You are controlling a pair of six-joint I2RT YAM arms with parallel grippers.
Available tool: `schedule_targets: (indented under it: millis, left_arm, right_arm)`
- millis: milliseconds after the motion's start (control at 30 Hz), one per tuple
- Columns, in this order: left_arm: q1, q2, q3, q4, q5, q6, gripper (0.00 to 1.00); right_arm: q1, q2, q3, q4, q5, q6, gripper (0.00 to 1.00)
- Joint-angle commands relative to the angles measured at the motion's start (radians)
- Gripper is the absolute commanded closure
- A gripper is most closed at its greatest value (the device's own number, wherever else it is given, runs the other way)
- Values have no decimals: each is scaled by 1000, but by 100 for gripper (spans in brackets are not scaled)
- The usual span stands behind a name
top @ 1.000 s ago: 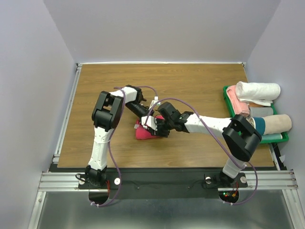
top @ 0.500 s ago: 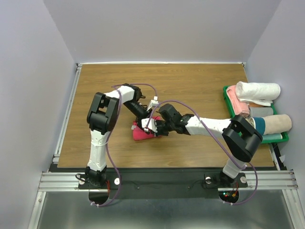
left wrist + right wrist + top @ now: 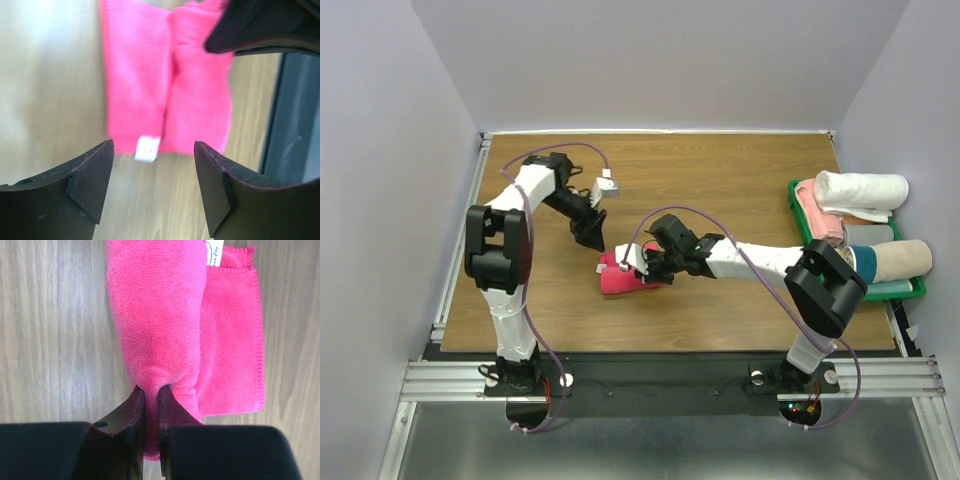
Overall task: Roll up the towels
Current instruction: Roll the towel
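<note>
Pink-red towel point(image 3: 618, 281) lies partly rolled on bench point(image 3: 740, 180). Right end effector point(image 3: 150, 396) pinches the roll's end. Left end effector point(image 3: 153, 146) spread, near towel, holding nothing.

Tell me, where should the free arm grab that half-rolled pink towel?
On the pink towel, probably the roll's free end by the white tag, opposite where the jaws of the right arm pinch it. Come from the side of the left arm, along the roll, closing across the thick rolled part, not the flat tail beside it, which would lift loose.
</note>
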Motion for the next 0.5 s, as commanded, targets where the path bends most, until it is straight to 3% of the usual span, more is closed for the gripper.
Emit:
schedule_targets:
  millis: [0,100,167,333,467]
  left_arm:
    - [116,-153,-31,127,-11,-81,23]
    - [171,-316,-152,334,-89,-192,23]
    - [168,-483,-237,479,-191,-204,1]
    - [154,-825,-549,733,-315,-220,1]
    - [86,-1019,-692,715,-289,-180,1]
  right_arm:
    - [-12,76,47,-224,-53,111,99]
    - [-30,135,117,-312,-111,164,99]
    - [-38,157,143,-335,-142,219,100]
    - [-96,253,228,-431,-332,293,99]
    - [-136,356,339,-540,-471,297,99]
